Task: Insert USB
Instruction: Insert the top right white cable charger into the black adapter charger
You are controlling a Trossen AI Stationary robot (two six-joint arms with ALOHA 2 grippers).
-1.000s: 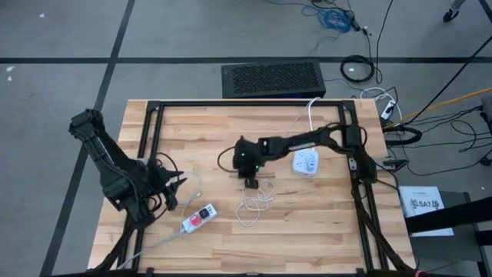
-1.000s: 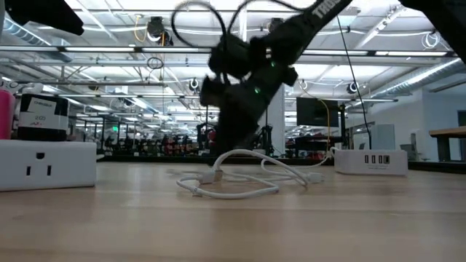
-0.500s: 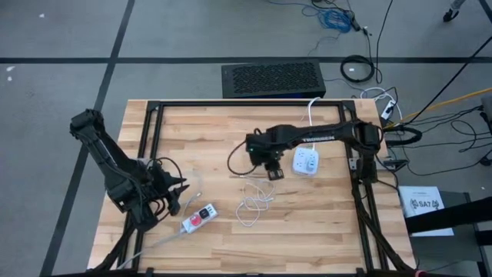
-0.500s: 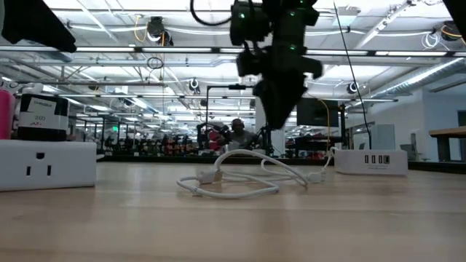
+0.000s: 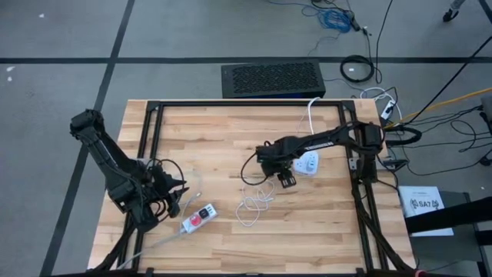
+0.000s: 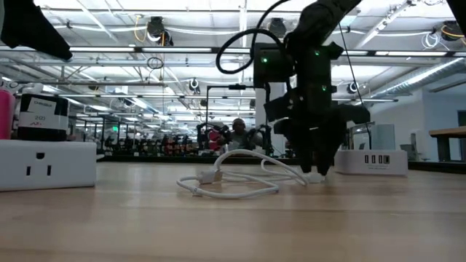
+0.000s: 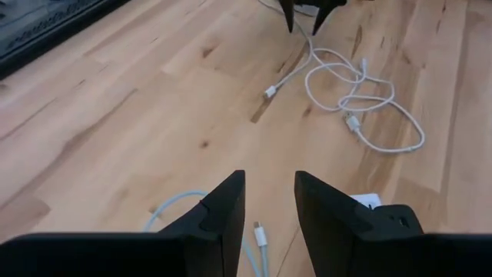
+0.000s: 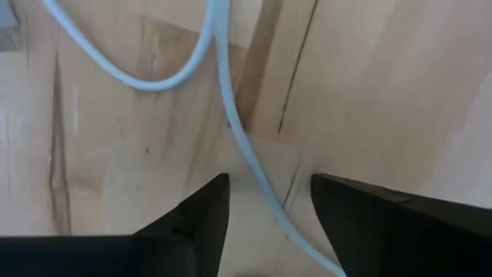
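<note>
A white USB cable [image 5: 257, 204] lies in loose loops on the wooden table, also seen in the low view [image 6: 240, 178]. A white USB charger block [image 5: 307, 162] sits to its right, ports showing in the low view [image 6: 370, 161]. My right gripper [image 5: 286, 181] points down, open, just above the table at the cable's right end [image 6: 317, 176]. In its wrist view a strand of the cable [image 8: 250, 173] runs between the two fingers, apart from them. My left gripper [image 5: 175, 192] waits open at the near left, over a pale blue cable [image 7: 250, 238].
A white power strip with a red adapter [image 5: 198, 218] lies near the left gripper. In the low view a white outlet block [image 6: 47, 164] stands at the left. Black frame rails [image 5: 231, 104] border the table. Bare wood lies at the front right.
My right gripper has gone from the table's middle toward the right edge, rising first and then coming down beside the charger at the cable's right end. It has turned from slanted to pointing down, and its fingers stand wider apart. The cable has stayed where it was.
</note>
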